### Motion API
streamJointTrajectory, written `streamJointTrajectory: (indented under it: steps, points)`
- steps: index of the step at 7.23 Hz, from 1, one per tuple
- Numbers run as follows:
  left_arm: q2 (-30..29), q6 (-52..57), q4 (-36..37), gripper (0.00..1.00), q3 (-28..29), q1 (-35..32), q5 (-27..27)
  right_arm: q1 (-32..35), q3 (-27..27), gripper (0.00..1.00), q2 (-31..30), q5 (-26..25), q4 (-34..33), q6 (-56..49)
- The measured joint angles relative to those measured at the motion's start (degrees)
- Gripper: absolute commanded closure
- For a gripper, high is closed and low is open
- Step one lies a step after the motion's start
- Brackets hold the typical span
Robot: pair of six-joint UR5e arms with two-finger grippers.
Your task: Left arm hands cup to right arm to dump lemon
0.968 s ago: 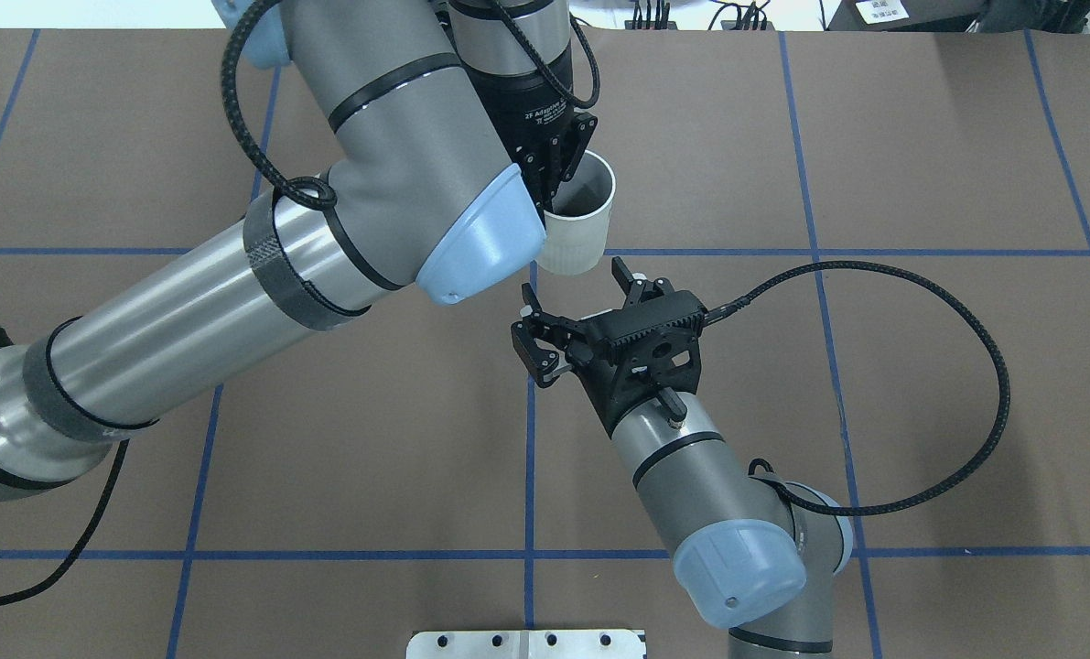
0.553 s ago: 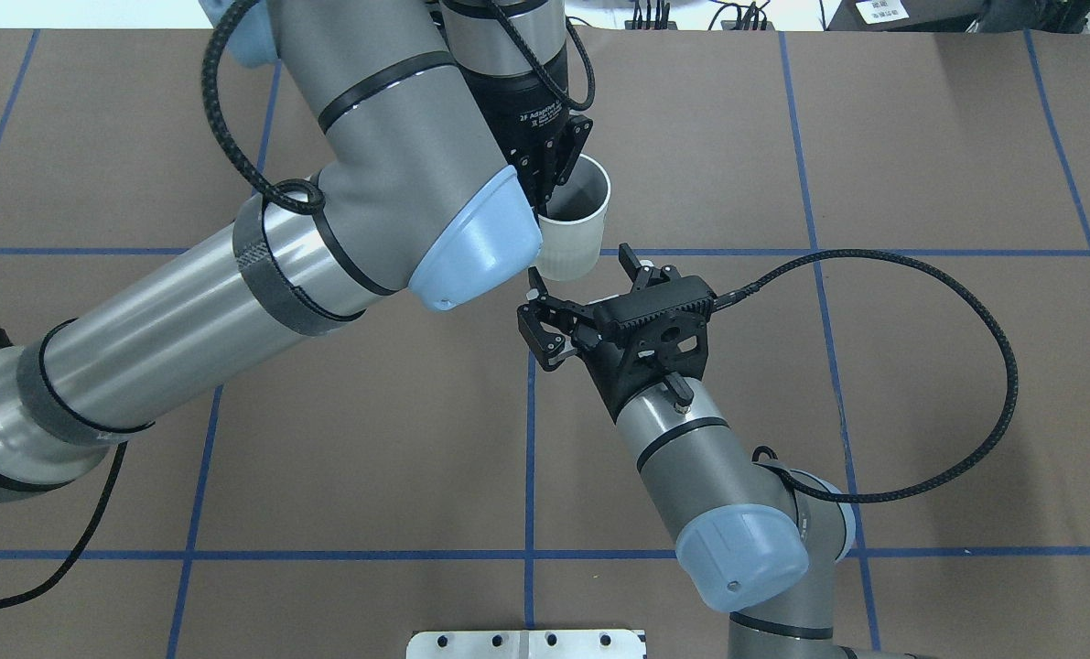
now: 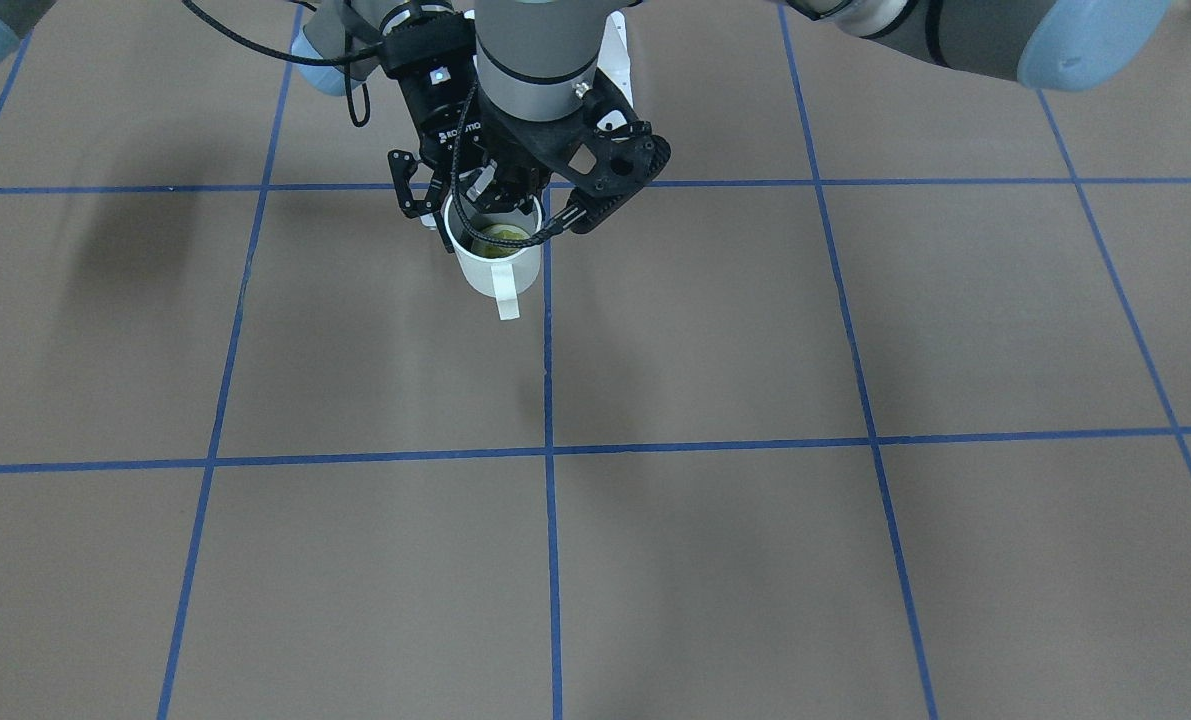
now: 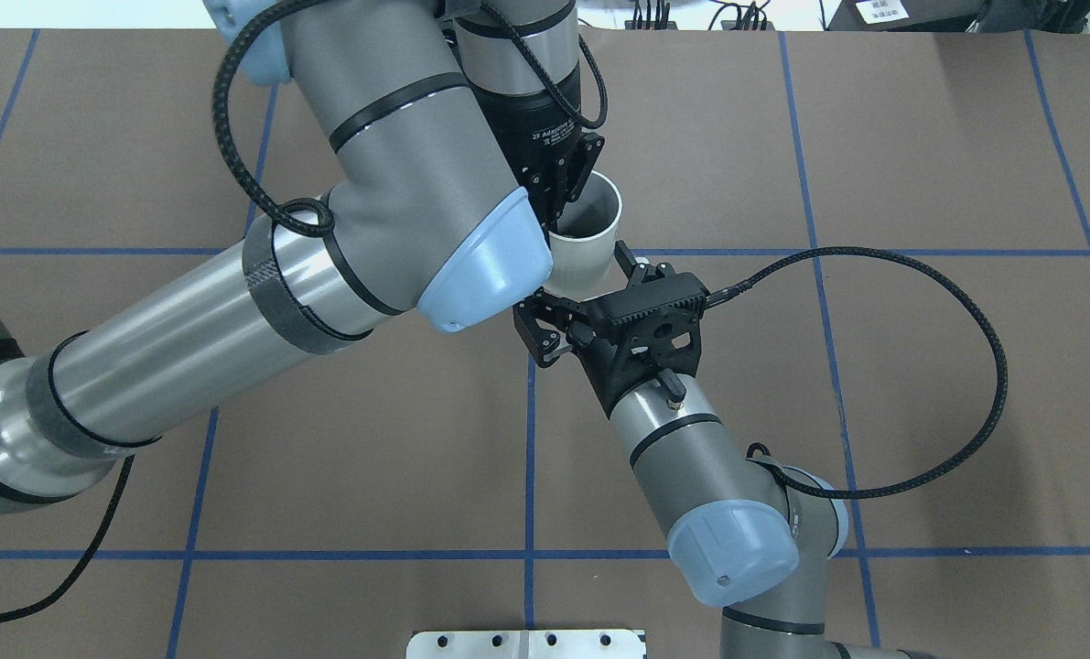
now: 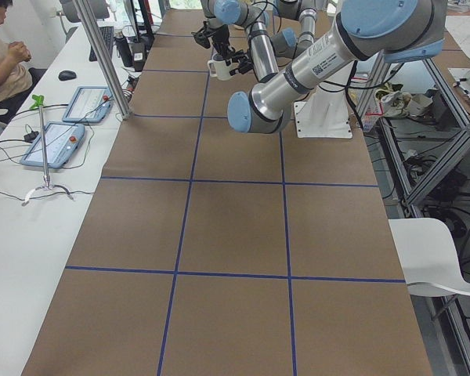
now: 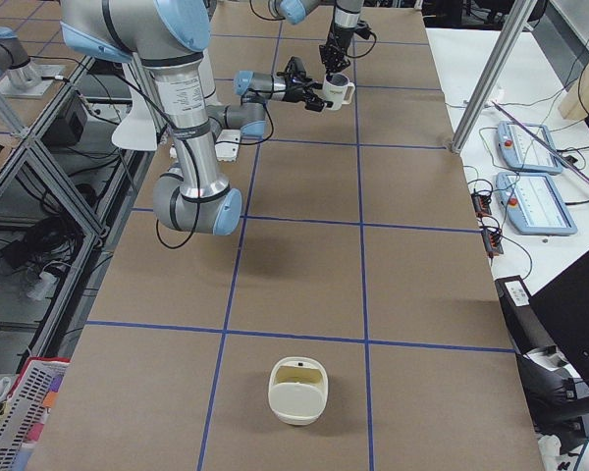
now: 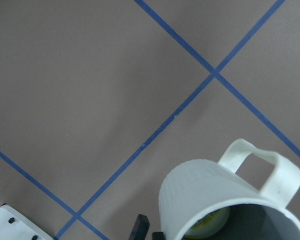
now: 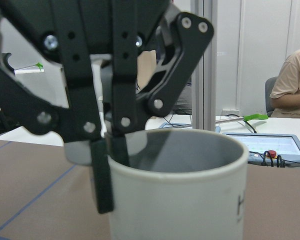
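- Right tool [image 4: 574,291] has closed in on the cup [image 4: 586,245] since a second ago. Its fingers, then short of the mug, now sit either side of the lower wall.
- Cup: upright, long axis near vertical, mouth up, held clear above the surface [image 4: 874,412]. Handle points away from the robot, toward the operators' side.
- Lemon [image 3: 500,238]: yellowish-green, lying in the cup's bottom, seen through the mouth.
- Left tool [image 4: 558,209]: comes down from above and pinches the rim narrowly on the side opposite the handle, one finger inside the mug, one outside.
- Right tool: jaws wide and level, straddling the cup below the rim. Cannot tell whether they touch the wall.
- Surface: brown covering with a blue tape grid. White bowl-like dish [image 6: 297,391] sits well apart, toward the robot's right end.
- Room: white side bench [image 5: 16,235] with tablet-like consoles [image 5: 51,145]; person [image 5: 4,59] seated at it.
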Motion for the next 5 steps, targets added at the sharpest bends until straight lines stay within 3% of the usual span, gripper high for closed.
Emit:
streamJointTrajectory:
  steps: [5]
  points:
    - [0.1, -0.3, 0.0, 1.0, -0.5, 0.6, 0.0, 0.7, -0.6, 0.02, 0.0, 0.0, 0.1, 0.0]
